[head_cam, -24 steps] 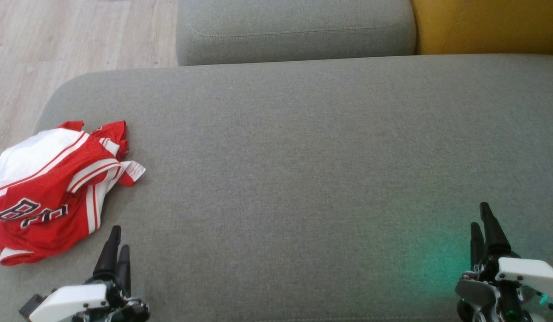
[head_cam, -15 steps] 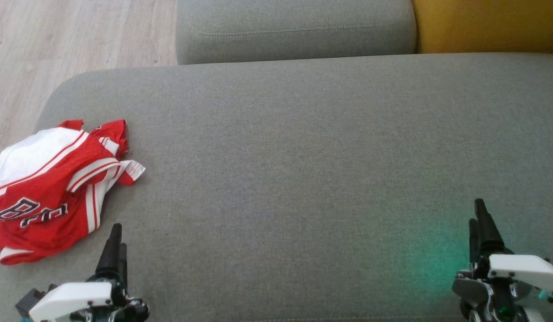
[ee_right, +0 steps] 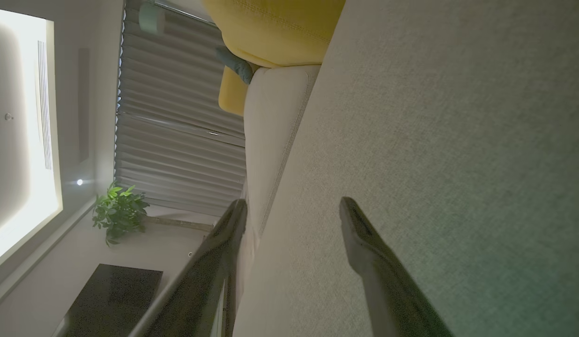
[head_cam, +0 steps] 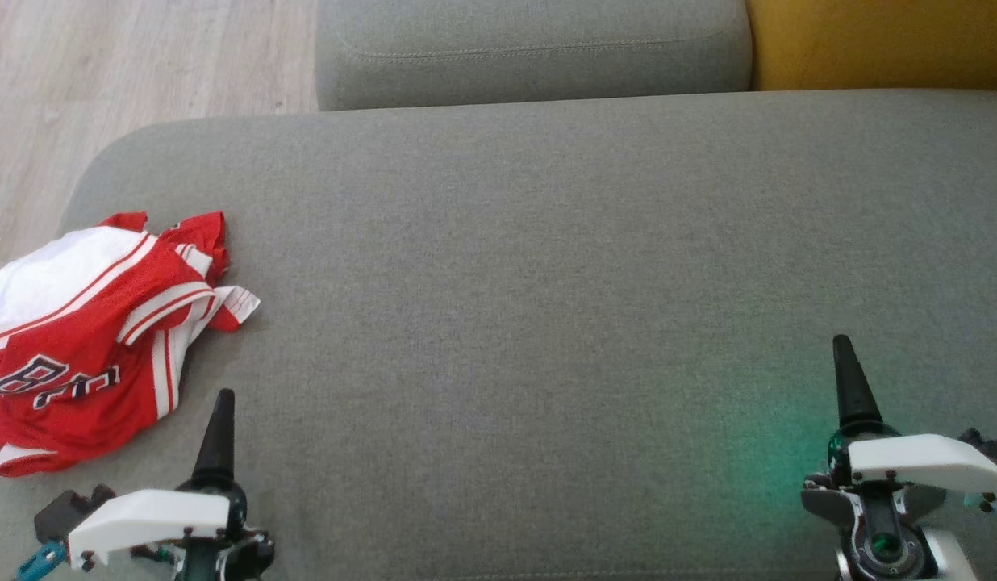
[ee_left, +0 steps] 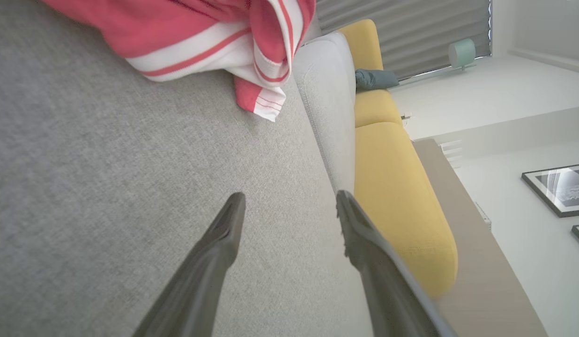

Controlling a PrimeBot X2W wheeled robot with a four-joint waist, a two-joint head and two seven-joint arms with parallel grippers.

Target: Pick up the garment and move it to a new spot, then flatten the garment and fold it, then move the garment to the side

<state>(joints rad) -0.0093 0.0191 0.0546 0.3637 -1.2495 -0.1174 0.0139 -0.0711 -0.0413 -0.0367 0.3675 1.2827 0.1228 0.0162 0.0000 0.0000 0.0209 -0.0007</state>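
Note:
A crumpled red and white jersey (head_cam: 95,339) with dark lettering lies at the left edge of the grey sofa seat (head_cam: 506,266). My left gripper (head_cam: 222,401) hovers just right of and below the jersey, apart from it. The left wrist view shows it open (ee_left: 289,201) and holding nothing, with the jersey's striped hem (ee_left: 200,32) ahead of the fingers. My right gripper (head_cam: 843,347) is far off at the lower right over bare seat. In the right wrist view it stands open (ee_right: 292,206) and empty.
A grey back cushion (head_cam: 531,48) and a yellow cushion (head_cam: 878,40) run along the far side of the seat. Wooden floor (head_cam: 103,73) lies beyond the seat's rounded left corner. A green glow (head_cam: 773,468) tints the fabric by the right gripper.
Both grippers have rolled, so each pair of fingers now lines up as one in the head view, and both have crept forward. The jersey has not moved.

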